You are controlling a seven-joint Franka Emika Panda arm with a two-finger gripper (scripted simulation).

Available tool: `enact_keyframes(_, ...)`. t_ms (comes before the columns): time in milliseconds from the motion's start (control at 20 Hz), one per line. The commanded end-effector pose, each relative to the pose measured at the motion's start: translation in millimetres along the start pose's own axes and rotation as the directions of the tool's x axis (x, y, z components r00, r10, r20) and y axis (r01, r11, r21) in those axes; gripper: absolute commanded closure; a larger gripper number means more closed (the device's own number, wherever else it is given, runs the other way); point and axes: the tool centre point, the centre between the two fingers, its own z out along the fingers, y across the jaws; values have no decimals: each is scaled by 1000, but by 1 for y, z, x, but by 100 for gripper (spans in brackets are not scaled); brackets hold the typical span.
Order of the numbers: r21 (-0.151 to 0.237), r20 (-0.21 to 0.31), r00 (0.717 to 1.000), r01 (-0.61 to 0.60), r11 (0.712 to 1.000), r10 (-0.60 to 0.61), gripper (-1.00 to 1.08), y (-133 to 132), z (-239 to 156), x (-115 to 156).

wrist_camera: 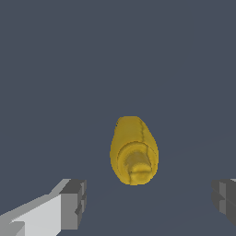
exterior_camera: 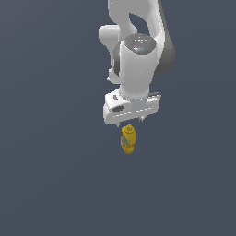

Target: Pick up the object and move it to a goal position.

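Fingertips nearest cam, spread wide, nothing held. Yellow bottle sits between and below the gripper, cap up, untouched on the grey floor. Risk: bottle looks off-centre, so one finger could tip it on closing.

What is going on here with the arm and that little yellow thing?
A simulated Panda arm hangs with its gripper pointing down over a small yellow bottle. In the wrist view the jaws stand wide apart, with the bottle between them and touching neither. Nothing is grasped yet; the pick-up has not happened.
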Motion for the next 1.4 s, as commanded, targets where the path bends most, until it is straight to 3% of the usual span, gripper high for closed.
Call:
enact_keyframes(0,0,0,1000,0,1000,0,-92,0,3,0)
enact_keyframes(750,0,-2,1000,3,1000,-3,-92,0,50,1)
enact_keyframes(800,0,-2,1000,3,1000,-3,108,0,50,1)
enact_keyframes(1350,0,-2,1000,3,1000,-3,108,0,50,2)
